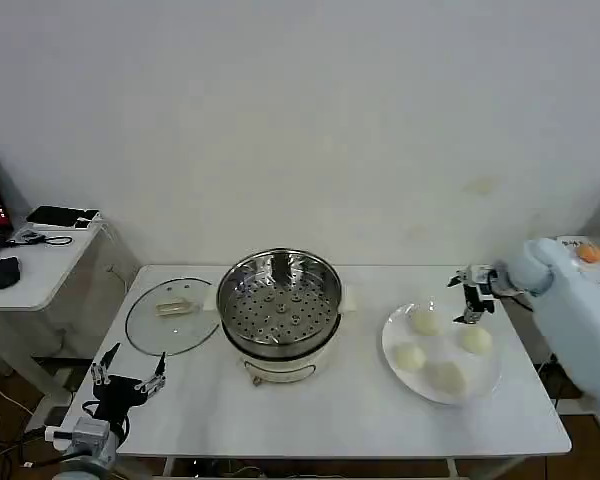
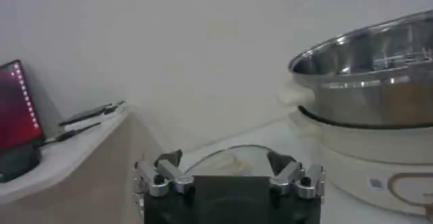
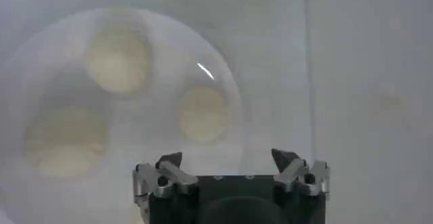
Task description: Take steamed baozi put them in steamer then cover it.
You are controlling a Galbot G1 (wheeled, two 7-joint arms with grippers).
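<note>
Several pale baozi [image 1: 424,320] lie on a white plate [image 1: 392,338] at the table's right. My right gripper [image 1: 472,298] hangs open above the plate's far side, between the two far buns and touching none. In the right wrist view, three buns [image 3: 201,114] sit below its open fingers [image 3: 229,161]. The steel steamer [image 1: 280,308] stands uncovered mid-table, its perforated tray bare. Its glass lid [image 1: 170,316] lies flat to the left. My left gripper [image 1: 130,380] waits open near the front left corner, facing the lid [image 2: 233,159] and the steamer [image 2: 369,76].
A low white side table [image 1: 35,265] with a phone and a dark mouse stands left of the work table. A red-lit device [image 2: 17,110] sits on it. The wall runs close behind the steamer.
</note>
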